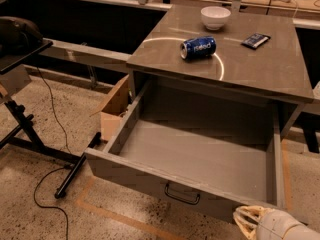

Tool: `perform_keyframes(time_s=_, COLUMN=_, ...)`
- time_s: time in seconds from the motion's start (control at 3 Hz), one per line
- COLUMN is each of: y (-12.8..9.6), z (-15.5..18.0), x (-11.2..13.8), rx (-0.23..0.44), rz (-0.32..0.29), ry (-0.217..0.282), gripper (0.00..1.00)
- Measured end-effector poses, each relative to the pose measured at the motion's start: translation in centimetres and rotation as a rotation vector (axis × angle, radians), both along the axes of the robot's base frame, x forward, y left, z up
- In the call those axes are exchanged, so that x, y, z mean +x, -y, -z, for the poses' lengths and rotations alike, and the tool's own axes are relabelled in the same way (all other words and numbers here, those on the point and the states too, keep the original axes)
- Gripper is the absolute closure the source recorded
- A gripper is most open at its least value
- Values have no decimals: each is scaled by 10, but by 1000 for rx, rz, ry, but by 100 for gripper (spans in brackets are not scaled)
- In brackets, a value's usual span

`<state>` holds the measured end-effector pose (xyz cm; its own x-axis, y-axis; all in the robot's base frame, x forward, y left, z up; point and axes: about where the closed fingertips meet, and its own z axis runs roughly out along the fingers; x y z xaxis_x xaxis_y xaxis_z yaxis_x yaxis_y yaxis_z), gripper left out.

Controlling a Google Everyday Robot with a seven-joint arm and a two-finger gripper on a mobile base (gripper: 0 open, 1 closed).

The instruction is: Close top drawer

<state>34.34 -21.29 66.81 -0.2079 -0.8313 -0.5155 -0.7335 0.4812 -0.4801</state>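
Progress at zero, by the look of things: top drawer (200,154) pulled far out from under the cabinet top, filling the middle and lower middle of the frame, bare grey floor and both side walls exposed, nothing inside. Front panel across the lower centre, slanting down toward the right, with the small black loop handle (182,194) at its middle, untouched.

Gripper (251,222) at the lower right corner of the frame, pale, partly cut off by the edge, just in front of the right end of the drawer front. No contact to be seen. Open or closed: closed.

Left to do, as a judgement: everything. Calls for bringing the gripper against the front panel, then a straight push back toward the upper part of the frame until flush with the cabinet face. Nothing seen lying in the drawer's path.

Farther out: cabinet top (260,69) above the drawer, carrying a blue can (198,47) on its side near the middle, a white bowl (215,17) behind it toward the back edge, and a dark packet (255,40) to the right of both. Cardboard box (116,106) left of the cabinet, just beside the drawer's left wall and outside it. Black stand (30,129) at the left edge of the frame, with a cable (47,194) trailing over the speckled floor in the lower left.
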Motion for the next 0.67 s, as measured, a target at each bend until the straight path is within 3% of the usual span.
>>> perform_keyframes(time_s=0.67, y=-7, z=5, x=50, rx=-17, rz=25, ry=97, gripper=100)
